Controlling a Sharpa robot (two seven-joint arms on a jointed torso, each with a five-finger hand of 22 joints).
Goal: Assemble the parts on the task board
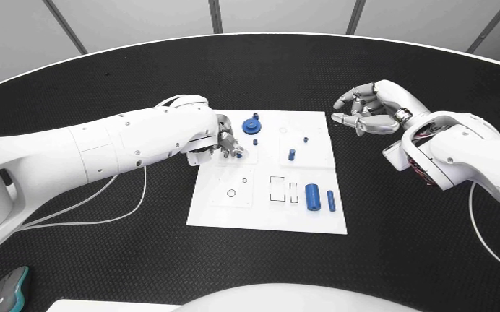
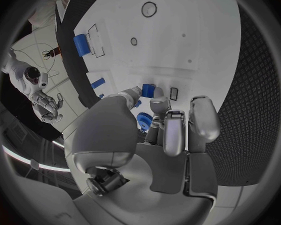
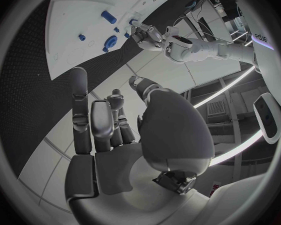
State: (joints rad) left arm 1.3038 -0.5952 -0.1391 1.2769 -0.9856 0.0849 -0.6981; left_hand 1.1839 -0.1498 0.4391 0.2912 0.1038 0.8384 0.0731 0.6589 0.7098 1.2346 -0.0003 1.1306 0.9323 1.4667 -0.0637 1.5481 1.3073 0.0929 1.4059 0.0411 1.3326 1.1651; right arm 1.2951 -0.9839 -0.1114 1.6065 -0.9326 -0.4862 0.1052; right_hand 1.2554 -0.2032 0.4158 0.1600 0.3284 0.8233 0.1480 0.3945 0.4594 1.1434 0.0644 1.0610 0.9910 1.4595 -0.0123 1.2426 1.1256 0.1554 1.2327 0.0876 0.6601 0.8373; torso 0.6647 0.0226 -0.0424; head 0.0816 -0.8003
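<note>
The left hand (image 1: 222, 141) reaches over the white rectangular task board (image 1: 261, 211) on the black table (image 1: 125, 254), fingers around a small blue cylindrical part (image 2: 148, 90); the right hand (image 1: 367, 110) hovers beside it, fingers apart, empty.

Head view. White task board (image 1: 273, 214) lies at centre of black table (image 1: 125, 254). L hand (image 1: 222, 143) sits over board's far-left area, fingers down on a small blue part (image 1: 240, 156); grip not resolvable. Round blue part (image 1: 251, 125) w/ upright stem stands just beyond the hand. Small blue peg (image 1: 292, 155) stands mid-board; large blue cylinder (image 1: 313, 197) and slim blue pin (image 1: 332, 200) lie side by side nr board's right edge. R hand (image 1: 367, 112) is off the board to its right, above table, fingers curled, holding nothing.
</note>
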